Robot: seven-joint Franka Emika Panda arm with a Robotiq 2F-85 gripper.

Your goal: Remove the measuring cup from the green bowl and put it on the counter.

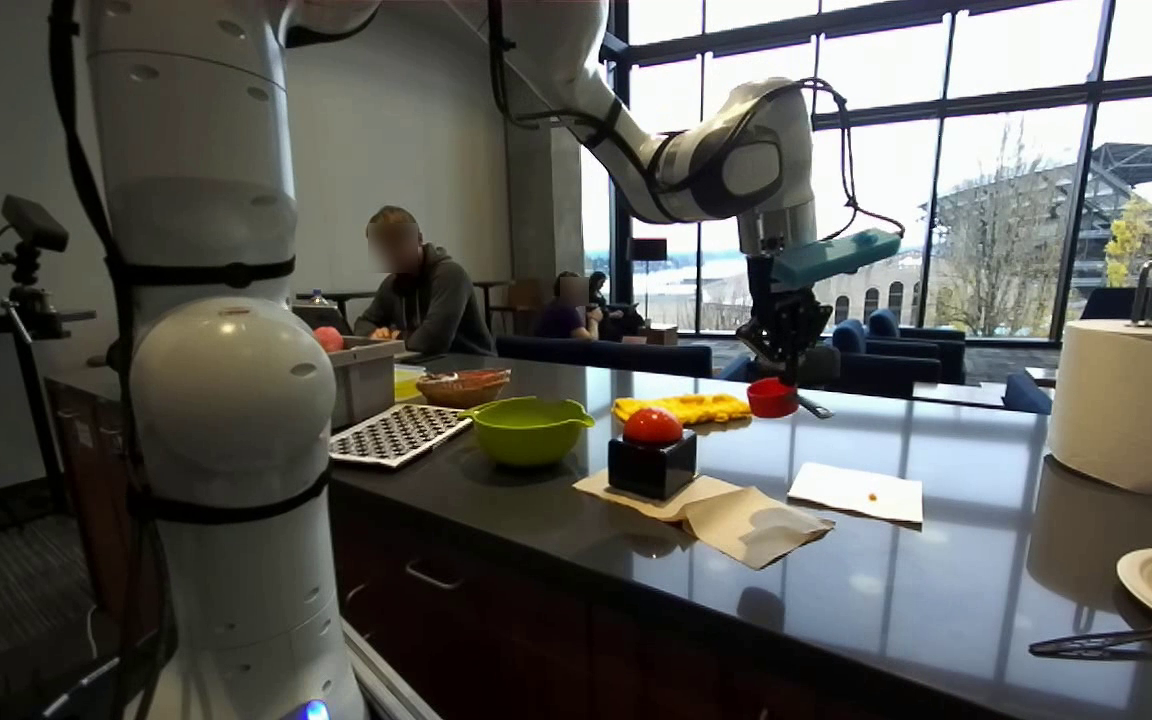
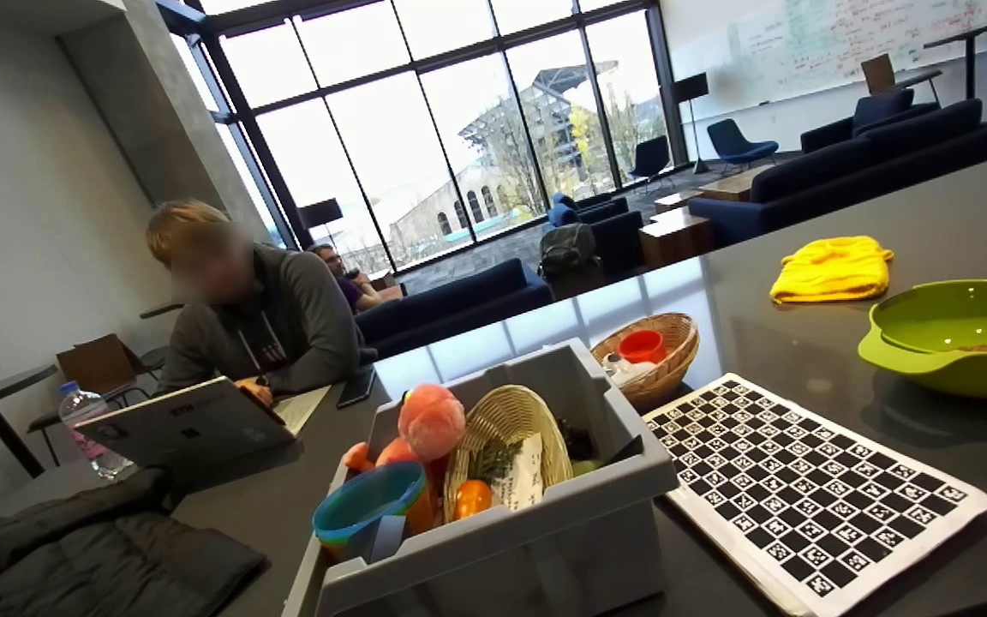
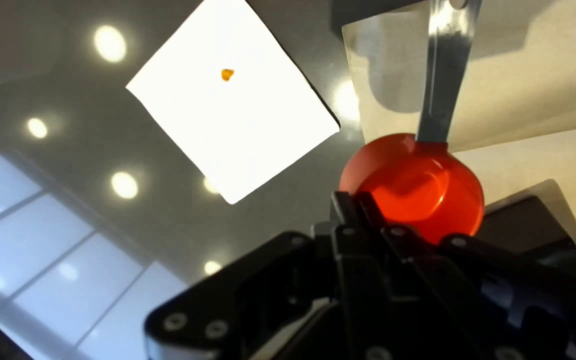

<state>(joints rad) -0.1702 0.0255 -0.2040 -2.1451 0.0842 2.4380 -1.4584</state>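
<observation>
I've one gripper [image 3: 355,202] nearly closed, pinching one red measuring cup [image 3: 418,187] above the counter [image 1: 896,580]; one green bowl [image 1: 529,438] sits well apart.

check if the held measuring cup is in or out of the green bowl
Out: the gripper holds the measuring cup over the counter, well away from the green bowl.

Daylight enters through washed-out windows [image 1: 886,160] beyond the counter [image 1: 886,590], throwing glare across its top. In the wrist view, the white paper [image 3: 238,115] on the counter is overexposed, and the gripper [image 3: 357,205] above the counter looks dark and blurred.
</observation>
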